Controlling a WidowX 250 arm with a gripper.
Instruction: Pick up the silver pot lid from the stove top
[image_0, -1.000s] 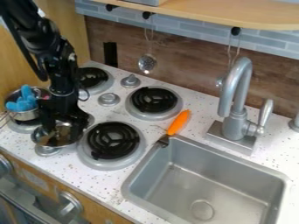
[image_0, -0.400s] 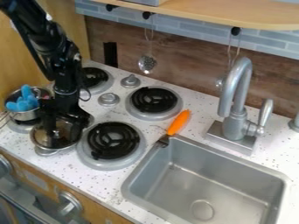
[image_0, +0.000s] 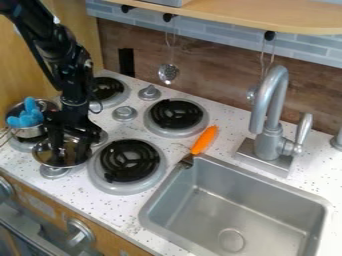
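Observation:
The black gripper (image_0: 69, 149) hangs at the left over a small shiny metal pot (image_0: 40, 159), its fingers apart and reaching down inside the pot's rim. The pot stands at the front left of the stove area, with a silver round base (image_0: 53, 172) showing just below it. Behind and left of it, a second metal pot (image_0: 28, 132) holds a light blue object (image_0: 27, 115). The inside of the nearer pot is partly hidden by the gripper.
Right of the gripper is a black coil burner (image_0: 129, 160), with another burner (image_0: 176, 114) behind. An orange-handled utensil (image_0: 204, 140) lies at the corner of the sink (image_0: 234, 210). A grey faucet (image_0: 269, 120) rises behind the sink. A slotted spoon (image_0: 168, 73) hangs on the wall.
The gripper has shifted slightly over the nearer pot, and its fingers now show spread apart. The pot sits a little differently, slightly farther left than a second ago.

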